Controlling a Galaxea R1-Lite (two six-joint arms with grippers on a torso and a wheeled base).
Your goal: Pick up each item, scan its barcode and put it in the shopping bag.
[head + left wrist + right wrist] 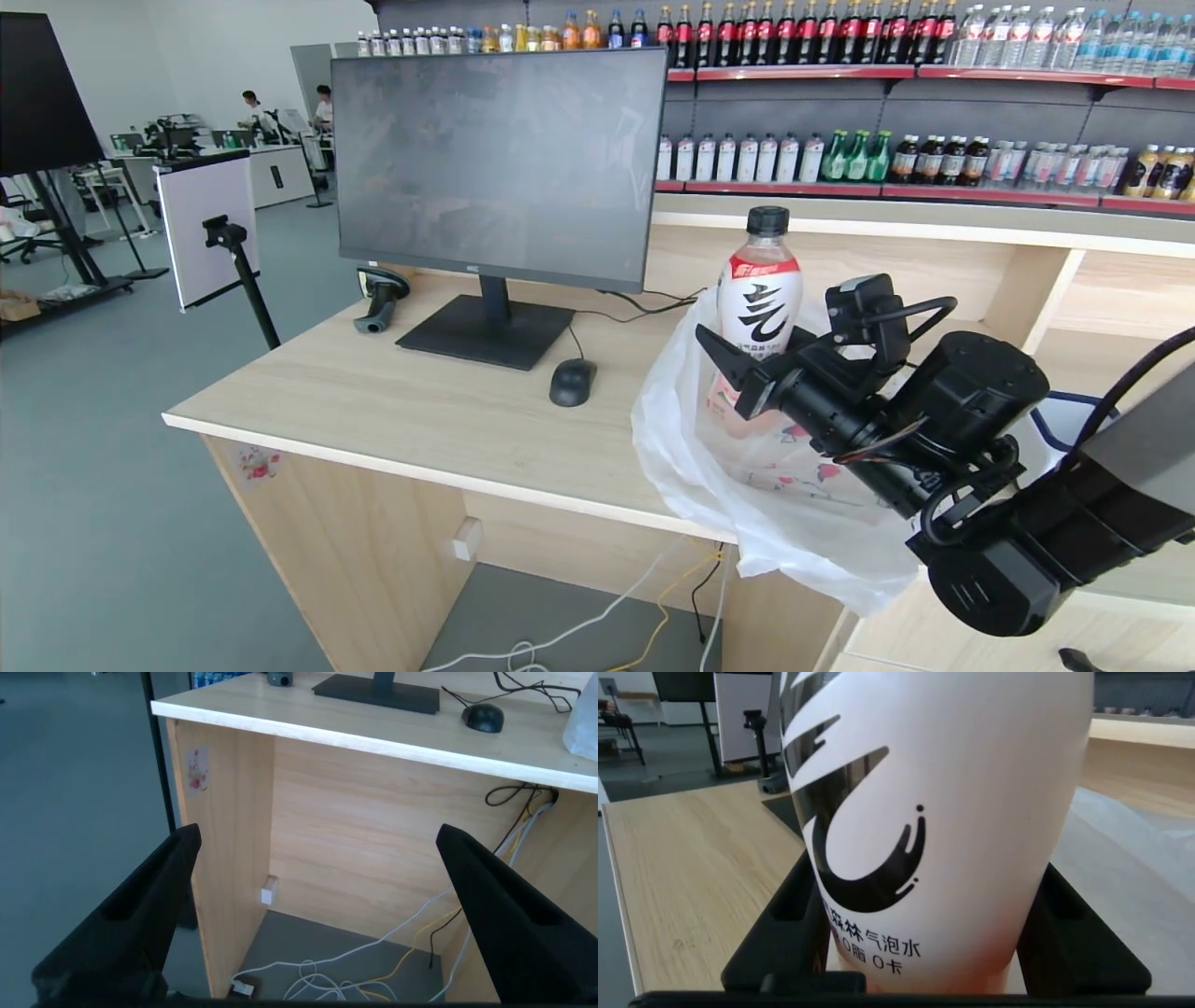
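A drink bottle (pixel 761 308) with a black cap and a white-and-pink label stands upright in the mouth of the white plastic shopping bag (pixel 738 467) at the counter's right. My right gripper (pixel 742 369) is shut on the bottle; in the right wrist view the bottle (pixel 943 821) sits between its black fingers (pixel 780 933). The handheld barcode scanner (pixel 378 299) rests on the counter left of the monitor. My left gripper (pixel 318 915) hangs open below the counter's front edge, facing the wooden panel, with nothing between its fingers.
A monitor (pixel 499 159) on a black stand and a black mouse (pixel 572 381) occupy the middle of the wooden counter (pixel 420 420). Cables hang beneath it. Shelves of bottles (pixel 887 93) line the wall behind. A stand with a white panel (pixel 207 229) is on the floor at left.
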